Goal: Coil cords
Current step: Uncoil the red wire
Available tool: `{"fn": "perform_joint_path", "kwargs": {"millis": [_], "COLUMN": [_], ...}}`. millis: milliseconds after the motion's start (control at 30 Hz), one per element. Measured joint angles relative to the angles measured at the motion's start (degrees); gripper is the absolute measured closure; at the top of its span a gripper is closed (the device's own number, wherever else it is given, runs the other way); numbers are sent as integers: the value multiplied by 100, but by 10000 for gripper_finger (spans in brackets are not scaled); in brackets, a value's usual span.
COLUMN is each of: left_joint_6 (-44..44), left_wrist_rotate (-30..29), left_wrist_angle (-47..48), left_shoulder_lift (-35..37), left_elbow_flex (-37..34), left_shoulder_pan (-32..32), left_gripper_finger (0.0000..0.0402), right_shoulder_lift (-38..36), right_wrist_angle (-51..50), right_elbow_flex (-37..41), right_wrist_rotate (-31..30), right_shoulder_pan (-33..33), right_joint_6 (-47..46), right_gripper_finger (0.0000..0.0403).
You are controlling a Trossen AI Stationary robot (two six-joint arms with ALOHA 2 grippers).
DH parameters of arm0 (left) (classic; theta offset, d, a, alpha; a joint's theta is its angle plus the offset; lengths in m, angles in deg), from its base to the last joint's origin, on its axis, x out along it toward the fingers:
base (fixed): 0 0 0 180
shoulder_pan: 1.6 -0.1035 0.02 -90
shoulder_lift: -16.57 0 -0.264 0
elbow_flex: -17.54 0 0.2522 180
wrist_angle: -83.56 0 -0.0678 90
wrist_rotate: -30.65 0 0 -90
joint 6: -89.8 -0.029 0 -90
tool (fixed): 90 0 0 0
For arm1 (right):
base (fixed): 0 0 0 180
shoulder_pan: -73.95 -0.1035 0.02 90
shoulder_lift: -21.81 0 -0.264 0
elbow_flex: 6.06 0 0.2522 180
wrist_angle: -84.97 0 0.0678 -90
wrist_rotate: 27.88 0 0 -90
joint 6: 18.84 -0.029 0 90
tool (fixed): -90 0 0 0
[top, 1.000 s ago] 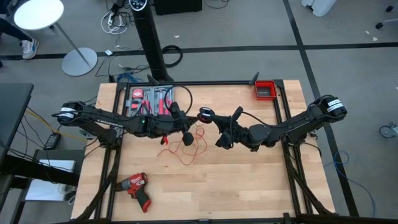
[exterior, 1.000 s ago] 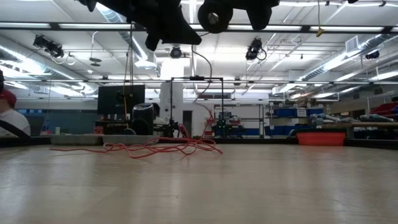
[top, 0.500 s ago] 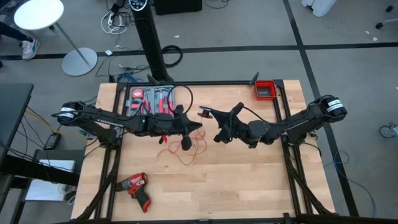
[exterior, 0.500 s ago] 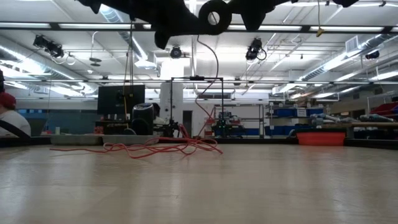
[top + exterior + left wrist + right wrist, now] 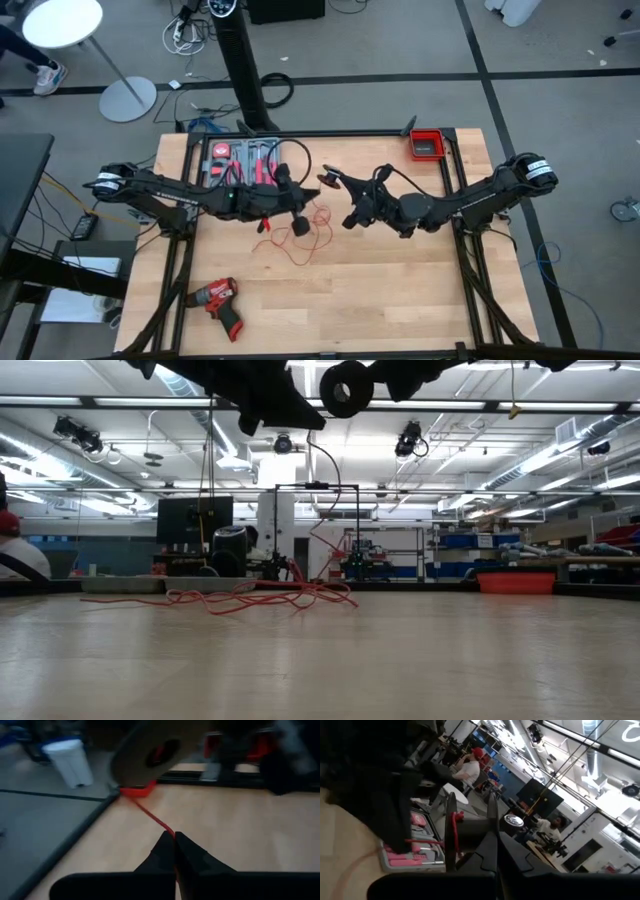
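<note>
Wooden table [image 5: 400,300] is carrying the loose red wire [image 5: 300,240] mid-board while the left hand [image 5: 300,216], pinching its strand, is close beside the spool [image 5: 329,179] in the closed right hand [image 5: 345,195], suggesting winding continues.

no text, label, brand or number can be read anywhere in these views; any markings on the arms and tools are too small and blurred to make out.
</note>
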Motion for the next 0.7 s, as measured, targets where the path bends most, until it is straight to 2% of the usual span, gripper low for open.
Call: {"fn": "perform_joint_path", "kwargs": {"millis": [333, 700], "left_joint_6": [-36, 65], "left_wrist_rotate": [-108, 1699], "left_wrist_angle": [-106, -1078], "left_shoulder_lift": [-97, -531], "left_elbow_flex": [0, 0], "left_shoulder_pan": [-139, -55], "left_gripper_finger": [401, 401], "right_shoulder_lift": [0, 0], "right_wrist_angle": [29, -78], "right_elbow_flex": [0, 0], "right_wrist_rotate": [457, 467], "right_shoulder_pan": [108, 501], "right_joint_6": [-1088, -1127], "right_gripper_finger": [403, 403]}}
